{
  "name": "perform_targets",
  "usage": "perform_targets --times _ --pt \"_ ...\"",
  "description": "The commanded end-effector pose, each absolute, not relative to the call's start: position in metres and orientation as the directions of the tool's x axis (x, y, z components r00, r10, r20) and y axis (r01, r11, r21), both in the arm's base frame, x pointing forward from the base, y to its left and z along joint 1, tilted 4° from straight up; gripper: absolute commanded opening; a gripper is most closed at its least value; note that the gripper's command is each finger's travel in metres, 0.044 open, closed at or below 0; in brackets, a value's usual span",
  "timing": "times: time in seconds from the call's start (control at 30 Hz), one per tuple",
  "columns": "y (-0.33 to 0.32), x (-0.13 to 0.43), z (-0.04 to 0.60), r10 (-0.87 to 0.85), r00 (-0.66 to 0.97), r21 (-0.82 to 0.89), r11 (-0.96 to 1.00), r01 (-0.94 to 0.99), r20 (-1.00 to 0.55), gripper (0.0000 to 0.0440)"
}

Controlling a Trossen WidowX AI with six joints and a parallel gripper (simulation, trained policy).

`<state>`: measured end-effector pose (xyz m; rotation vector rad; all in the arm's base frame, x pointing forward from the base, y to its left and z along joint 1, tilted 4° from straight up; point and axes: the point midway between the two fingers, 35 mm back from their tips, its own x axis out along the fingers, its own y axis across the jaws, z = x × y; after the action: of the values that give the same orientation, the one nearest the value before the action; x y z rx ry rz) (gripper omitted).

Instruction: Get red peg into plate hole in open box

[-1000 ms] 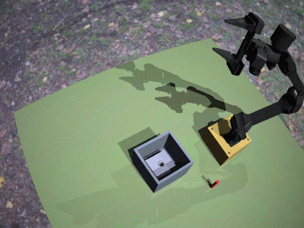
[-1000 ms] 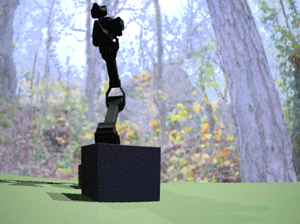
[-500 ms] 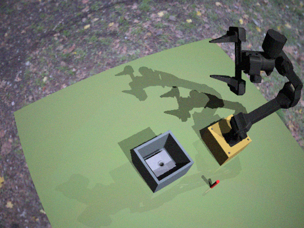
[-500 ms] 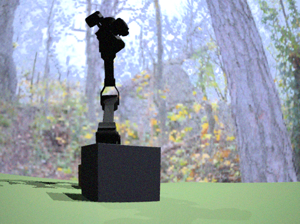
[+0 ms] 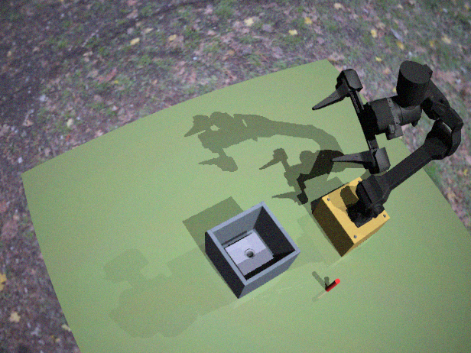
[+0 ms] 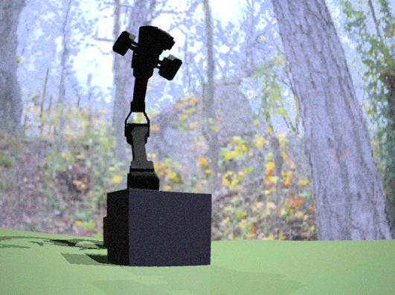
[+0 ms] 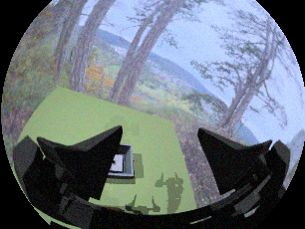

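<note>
The red peg [image 5: 332, 285] stands upright on the green table, to the right of the box in the top view. The grey open box [image 5: 280, 228] [image 6: 169, 229] [image 7: 131, 161] sits on the table. The light plate [image 5: 238, 244] lies at its bottom, and its round hole [image 5: 249, 253] shows with no peg in it. My gripper [image 5: 323, 134] [image 6: 147, 55] [image 7: 161, 130] is wide open and empty, high above the table and well away from the peg and box. The peg does not show in the exterior view or the wrist view.
The yellow block [image 5: 340, 214] under the arm's base stands beside the box, close to the peg. The green table [image 5: 134, 199] [image 6: 59, 291] carries shadows of the arm and box. Its far edge borders leafy ground.
</note>
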<state>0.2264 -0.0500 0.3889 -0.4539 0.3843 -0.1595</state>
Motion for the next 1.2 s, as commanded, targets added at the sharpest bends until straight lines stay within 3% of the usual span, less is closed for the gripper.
perform_targets --times 0.0,0.63,1.17 --pt "-0.040 0.228 0.371 -0.194 0.898 -0.329 0.943 0.059 -0.396 0.0440" --pt "0.013 0.220 0.301 0.006 0.750 0.188 0.969 0.158 -0.661 0.0440" --pt "0.050 0.200 0.252 0.114 0.553 0.389 0.825 0.411 -0.826 0.0440"
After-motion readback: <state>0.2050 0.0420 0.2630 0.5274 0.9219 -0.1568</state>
